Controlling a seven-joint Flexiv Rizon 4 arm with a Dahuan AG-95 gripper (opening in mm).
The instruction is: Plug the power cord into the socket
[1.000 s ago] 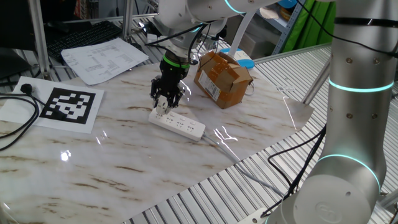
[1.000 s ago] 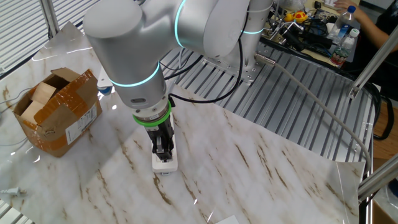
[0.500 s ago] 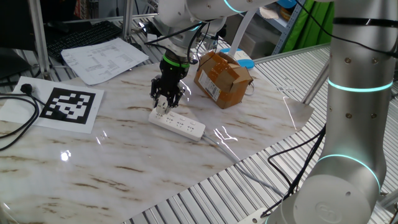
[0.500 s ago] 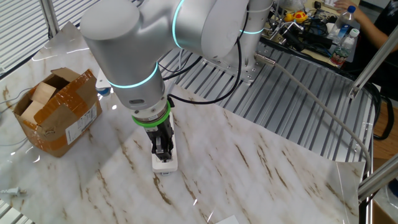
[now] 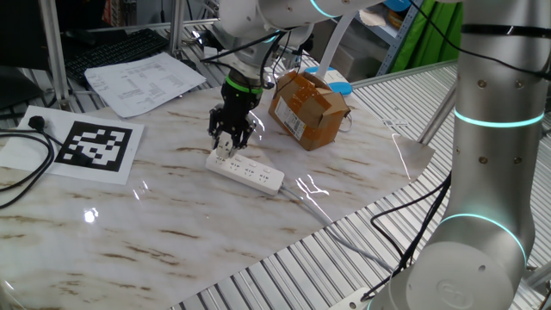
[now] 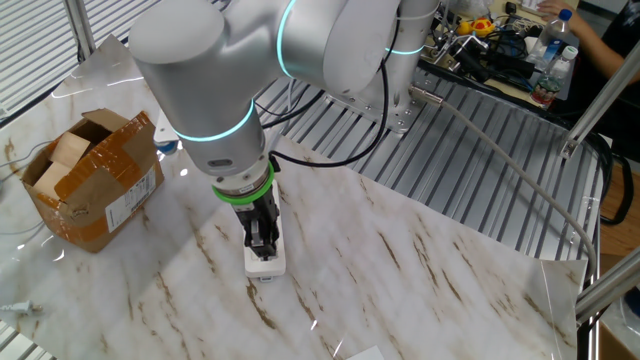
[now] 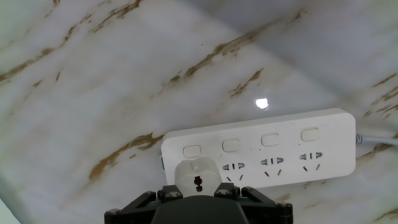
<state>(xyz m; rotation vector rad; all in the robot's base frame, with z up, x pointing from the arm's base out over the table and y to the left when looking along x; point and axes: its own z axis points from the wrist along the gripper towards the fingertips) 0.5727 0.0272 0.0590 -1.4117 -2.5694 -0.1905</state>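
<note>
Power cord (image 7: 197, 181) plug sits clamped in the jaws (image 7: 198, 194), over the socket (image 7: 267, 152) strip's end outlet on the tabletop (image 7: 93, 81). Risk: misaligned pins would jam, shoving the unsecured strip sideways.

My gripper (image 5: 229, 143) is black, mounted below a green wrist ring (image 5: 242, 86); my arm links are silver-grey with glowing cyan bands (image 5: 499, 118). The socket (image 7: 267, 149) is plain white with white buttons and dark slot openings, and its cable (image 7: 375, 138) is pale grey. The power cord (image 7: 198, 179) is a white piece with one dark mark. The table (image 5: 172, 215) is white marble with brown-gold veins. The cardboard box (image 5: 307, 108) is brown with a white label. The marker sheet (image 5: 93, 145) shows a black-and-white square pattern.
</note>
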